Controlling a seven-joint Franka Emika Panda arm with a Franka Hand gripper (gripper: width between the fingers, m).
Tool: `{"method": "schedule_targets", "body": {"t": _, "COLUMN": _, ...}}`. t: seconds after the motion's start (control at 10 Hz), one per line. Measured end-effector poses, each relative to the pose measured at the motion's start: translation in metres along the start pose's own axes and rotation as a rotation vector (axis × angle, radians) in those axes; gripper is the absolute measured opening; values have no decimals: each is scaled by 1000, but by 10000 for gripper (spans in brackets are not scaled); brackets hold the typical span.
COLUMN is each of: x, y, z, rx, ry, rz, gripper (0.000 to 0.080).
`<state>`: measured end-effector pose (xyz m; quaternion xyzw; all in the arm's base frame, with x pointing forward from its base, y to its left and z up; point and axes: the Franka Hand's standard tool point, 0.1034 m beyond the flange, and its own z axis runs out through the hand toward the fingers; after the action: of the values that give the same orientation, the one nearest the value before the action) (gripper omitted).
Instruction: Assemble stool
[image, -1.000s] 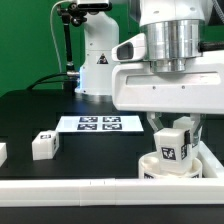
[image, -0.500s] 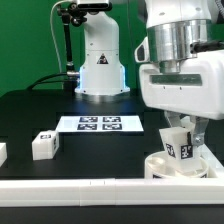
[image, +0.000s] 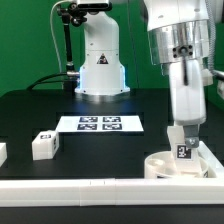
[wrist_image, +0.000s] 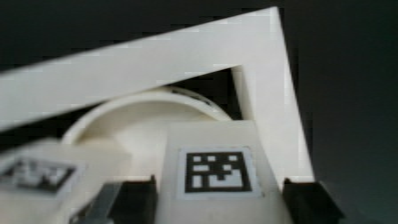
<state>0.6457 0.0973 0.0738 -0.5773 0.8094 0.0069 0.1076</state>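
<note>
Gripper (image: 184, 141) clamped on a leg block (image: 185, 153): upright, tag facing out, lower right of the exterior view. Block's lower end is at the seat disc (image: 160, 166); contact unclear. Disc sits just behind the border rail (image: 80, 188). Second leg block (image: 43, 145) lies lower left on the surface (image: 30, 115). Marker board (image: 100, 124) lies mid-frame, farther back.

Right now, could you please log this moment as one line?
gripper: shut on white tagged leg block | at round white seat disc
</note>
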Motion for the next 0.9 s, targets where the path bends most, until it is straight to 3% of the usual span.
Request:
{"method": "schedule_targets", "body": {"t": 0.4, "x": 0, "y": 0, "z": 1, "rx": -6, "ry": -24, "rz": 257, "gripper": 340}}
{"method": "schedule_targets", "body": {"t": 0.9, "x": -3, "y": 2, "z": 2, "rx": -12, "ry": -52, "rz": 283, "gripper": 340}}
